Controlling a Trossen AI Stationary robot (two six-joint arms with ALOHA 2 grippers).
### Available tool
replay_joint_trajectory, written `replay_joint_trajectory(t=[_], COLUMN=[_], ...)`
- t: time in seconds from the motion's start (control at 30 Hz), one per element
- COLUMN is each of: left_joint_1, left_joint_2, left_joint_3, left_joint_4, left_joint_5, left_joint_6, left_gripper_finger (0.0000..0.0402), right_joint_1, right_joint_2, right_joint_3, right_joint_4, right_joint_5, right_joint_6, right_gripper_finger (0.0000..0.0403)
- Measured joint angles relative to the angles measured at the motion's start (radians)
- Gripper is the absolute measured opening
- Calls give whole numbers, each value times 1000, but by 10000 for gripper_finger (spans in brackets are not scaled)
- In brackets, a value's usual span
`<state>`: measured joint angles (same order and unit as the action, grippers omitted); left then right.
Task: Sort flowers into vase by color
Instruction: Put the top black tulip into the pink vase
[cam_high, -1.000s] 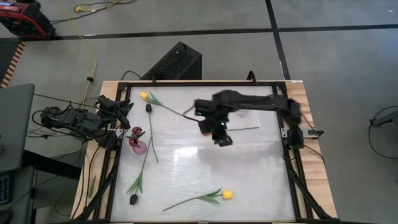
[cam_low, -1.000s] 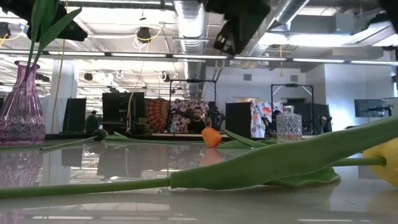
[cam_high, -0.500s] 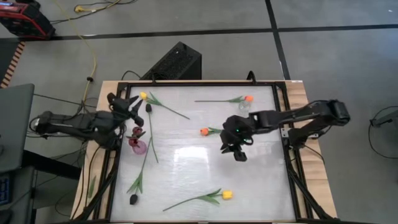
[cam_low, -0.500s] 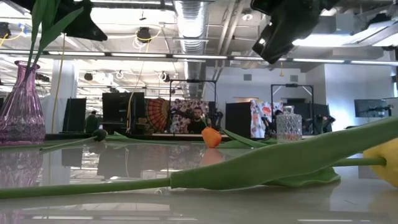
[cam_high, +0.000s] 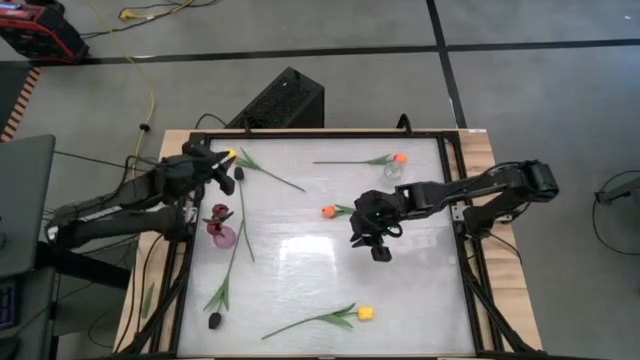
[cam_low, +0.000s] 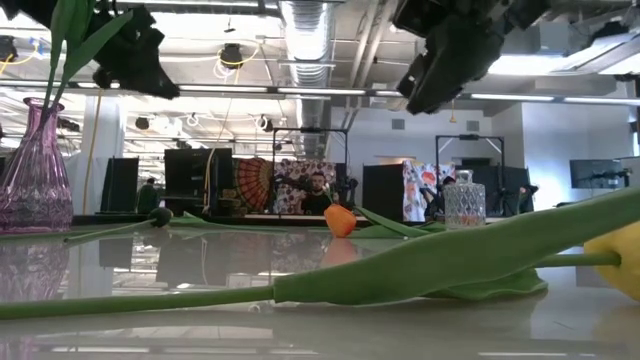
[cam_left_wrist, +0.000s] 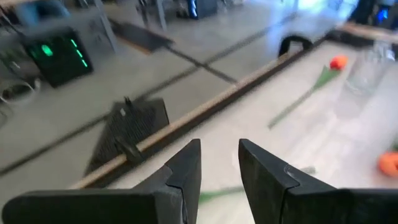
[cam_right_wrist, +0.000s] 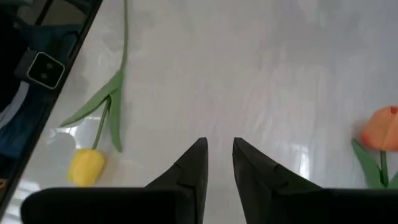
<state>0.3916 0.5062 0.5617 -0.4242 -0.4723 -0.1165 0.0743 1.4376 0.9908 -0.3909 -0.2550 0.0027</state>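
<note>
Several tulips lie flat on the white table. A yellow tulip (cam_high: 231, 154) lies at the far left, and a second yellow one (cam_high: 366, 313) near the front edge. One orange tulip (cam_high: 327, 211) lies mid-table and another (cam_high: 400, 158) at the far side. Two dark maroon tulips (cam_high: 240, 173) (cam_high: 214, 320) lie at the left. A purple vase (cam_high: 222, 234) holds a maroon flower. A clear glass vase (cam_high: 392, 172) stands at the far side. My left gripper (cam_high: 222, 172) hovers by the far yellow tulip, narrowly open and empty (cam_left_wrist: 219, 146). My right gripper (cam_high: 381, 250) hangs above mid-table, narrowly open and empty (cam_right_wrist: 219, 144).
A black frame (cam_high: 465, 250) borders the table. The purple vase (cam_low: 35, 165) stands close to the left arm. Bare table surface (cam_high: 300, 270) lies in the middle, between the right gripper and the near yellow tulip. A green stem (cam_low: 400, 270) lies close in front of the low camera.
The left arm has unfolded from the table's left edge, and its gripper has moved toward the far yellow tulip. The right arm has drawn back toward the table's right. Its gripper has shifted toward the near edge, uncovering both orange tulips and the clear vase.
</note>
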Motion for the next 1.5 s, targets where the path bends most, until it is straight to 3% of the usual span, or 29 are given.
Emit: replay_joint_trajectory(t=[0.13, 0.4, 0.63, 1.2, 1.4, 1.5], left_joint_1=[69, 131, 133, 133, 133, 133], left_joint_2=[22, 43, 34, 37, 62, 111], left_joint_3=[0, 0, 0, -41, -41, -42], left_joint_4=[-8, -18, -56, -13, -67, -94], left_joint_5=[111, 226, 222, 229, 235, 293], left_joint_6=[-16, -9, 26, 2, -240, -352], left_gripper_finger=[97, 97, 97, 97, 97, 97], right_joint_1=[-11, -49, -92, -149, -149, -146], right_joint_2=[24, 27, 66, 286, 285, 284], right_joint_3=[0, 0, 1, 19, 46, 73], right_joint_4=[6, 19, 90, 69, 69, 72], right_joint_5=[0, 0, 0, -4, -4, -5], right_joint_6=[-37, -64, -67, -63, -44, -36], right_gripper_finger=[100, 100, 100, 100, 100, 100])
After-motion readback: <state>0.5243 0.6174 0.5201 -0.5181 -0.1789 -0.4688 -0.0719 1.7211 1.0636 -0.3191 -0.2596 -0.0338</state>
